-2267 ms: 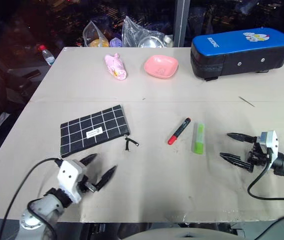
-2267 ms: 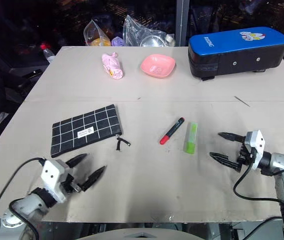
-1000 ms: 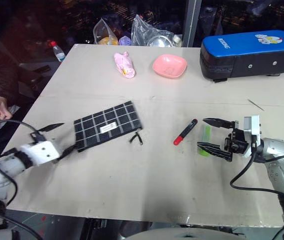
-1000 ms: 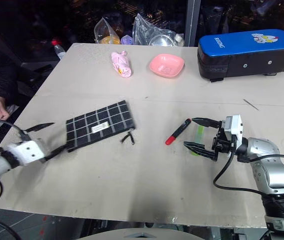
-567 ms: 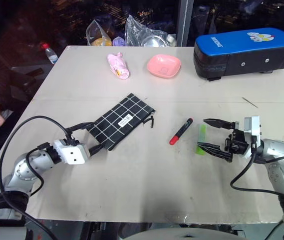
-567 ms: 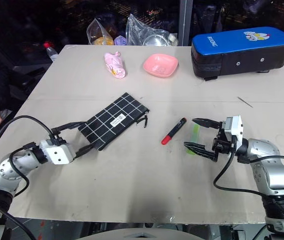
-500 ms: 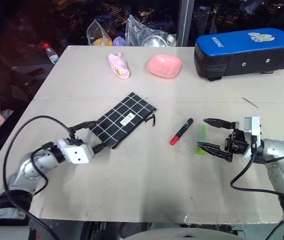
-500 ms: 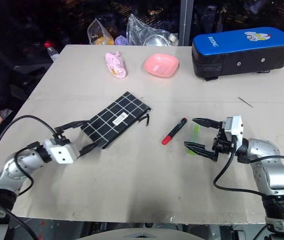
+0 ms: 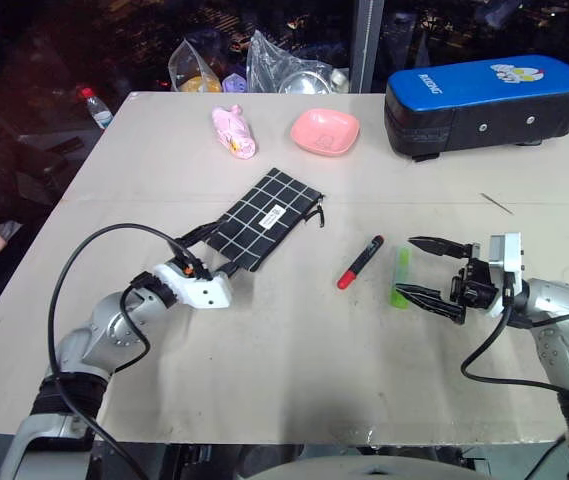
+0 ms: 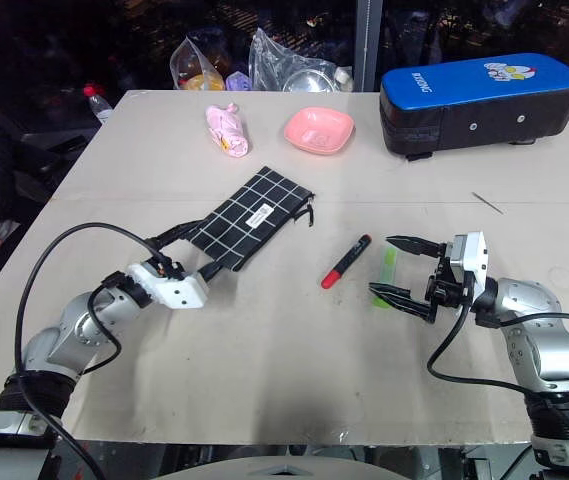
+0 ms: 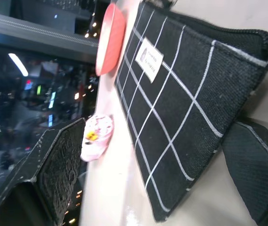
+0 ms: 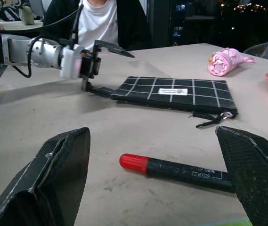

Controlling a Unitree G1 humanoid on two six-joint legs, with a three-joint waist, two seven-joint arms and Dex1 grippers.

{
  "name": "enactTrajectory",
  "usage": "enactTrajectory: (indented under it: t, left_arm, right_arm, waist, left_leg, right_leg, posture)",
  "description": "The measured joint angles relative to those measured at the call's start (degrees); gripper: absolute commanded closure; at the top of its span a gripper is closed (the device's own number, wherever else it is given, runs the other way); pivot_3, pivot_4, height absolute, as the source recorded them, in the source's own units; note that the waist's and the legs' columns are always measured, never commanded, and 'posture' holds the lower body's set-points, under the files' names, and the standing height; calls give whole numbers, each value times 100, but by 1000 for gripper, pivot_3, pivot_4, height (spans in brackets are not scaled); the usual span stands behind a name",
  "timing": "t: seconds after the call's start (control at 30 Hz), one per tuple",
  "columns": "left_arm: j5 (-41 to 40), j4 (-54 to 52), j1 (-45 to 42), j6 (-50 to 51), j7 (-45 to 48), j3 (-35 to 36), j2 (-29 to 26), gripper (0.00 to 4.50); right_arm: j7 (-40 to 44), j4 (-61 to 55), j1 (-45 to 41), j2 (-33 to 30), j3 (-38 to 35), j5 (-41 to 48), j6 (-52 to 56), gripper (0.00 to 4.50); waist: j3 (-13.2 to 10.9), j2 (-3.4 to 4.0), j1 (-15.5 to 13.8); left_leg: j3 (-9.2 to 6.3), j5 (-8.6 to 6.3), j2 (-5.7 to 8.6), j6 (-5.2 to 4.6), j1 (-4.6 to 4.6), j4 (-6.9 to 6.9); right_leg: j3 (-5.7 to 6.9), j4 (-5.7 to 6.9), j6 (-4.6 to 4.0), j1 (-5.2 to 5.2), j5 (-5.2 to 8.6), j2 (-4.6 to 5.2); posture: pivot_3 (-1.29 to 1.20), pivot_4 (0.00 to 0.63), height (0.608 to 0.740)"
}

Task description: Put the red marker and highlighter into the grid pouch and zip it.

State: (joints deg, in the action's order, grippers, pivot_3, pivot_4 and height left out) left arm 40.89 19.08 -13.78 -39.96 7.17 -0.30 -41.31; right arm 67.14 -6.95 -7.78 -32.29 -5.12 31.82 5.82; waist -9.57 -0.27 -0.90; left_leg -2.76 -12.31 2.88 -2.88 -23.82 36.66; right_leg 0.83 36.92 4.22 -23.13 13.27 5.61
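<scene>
Pouch [image 9: 265, 217] lies flat on the surface [image 9: 264, 340], angled, w/ its zip pull end toward the marker. Looks like thin soft fabric: light, floppy, prob. slides on the surface rather than lifting clean, so best pinned or pinched at an edge or corner; the zip pull [image 9: 320, 214] is the spot for opening, and the other end needs holding while it's tugged. Zip looks closed, so nothing's in yet.

Marker [image 9: 359, 262] lies just right of the pouch, highlighter [image 9: 400, 277] beside it, apart, not touching. Both are rigid, light, smooth plastic; likely to roll if nudged, so grip across the barrel near mid-length.

L hand [image 9: 211, 254] is spread wide at the pouch's near corner: one finger rests on the surface against that corner, the other stands above the fabric, as the wrist view shows. Straddling it, no grip closed on it.

R hand [image 9: 422, 271] is also wide open, empty, level above the surface, fingertips around the highlighter's near side w/out clamping; can't tell if one tip brushes it.
</scene>
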Motion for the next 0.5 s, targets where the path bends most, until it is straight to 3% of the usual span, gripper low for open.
enactTrajectory:
  t: [0.23,0.37,0.4,0.5]
  left_arm:
    - [305,178,-473,453,-413,-494,190,19]
    - [389,551,-781,455,-596,-795,199,830]
    - [391,637,-843,442,-634,-864,201,1401]
    - [418,985,-1094,413,-747,-1106,208,2450]
  right_arm:
    - [-11,11,-19,1,0,-10,-33,188]
    - [-17,21,-51,15,0,-25,-91,0]
    - [-18,27,-52,15,0,-26,-100,0]
    - [-18,72,-98,46,8,-34,-117,0]
  waist:
    - [0,-1,-8]
    - [0,-1,-2]
    - [1,-1,-4]
    - [0,-2,1]
  left_leg:
    - [-2,1,1,-1,0,2]
    - [-2,1,1,-1,0,4]
    - [-2,1,1,-1,0,4]
    - [-2,1,1,-1,-1,7]
  right_leg:
    - [0,3,0,0,0,-1]
    - [0,5,0,1,0,-2]
    - [0,5,0,1,0,-2]
    - [0,9,1,1,-1,-4]
  posture:
    - [0,150,726]
    - [0,150,726]
    - [0,150,726]
    - [0,150,726]
